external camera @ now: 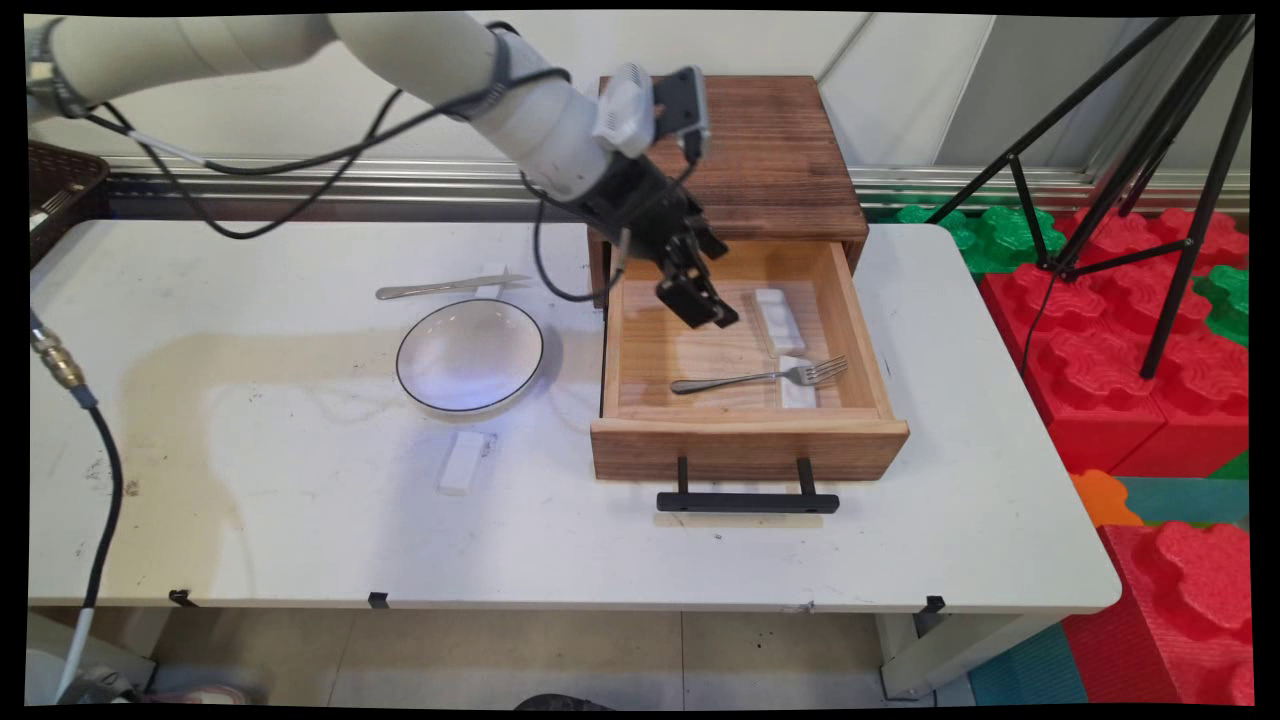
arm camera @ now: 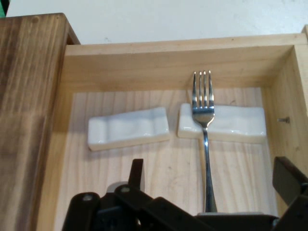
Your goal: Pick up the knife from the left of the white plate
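Light wood drawer (external camera: 745,445) with black handle (external camera: 747,502); silver fork (external camera: 760,377) on white rests (arm camera: 127,128); white bowl (external camera: 470,355) rimmed black; dark-grained cabinet (external camera: 775,150); white table (external camera: 300,520).

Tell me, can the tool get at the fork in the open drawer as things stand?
Probably yes. The tool hangs open above the pulled-out drawer, nothing covers the fork, whose head lies on a white rest.
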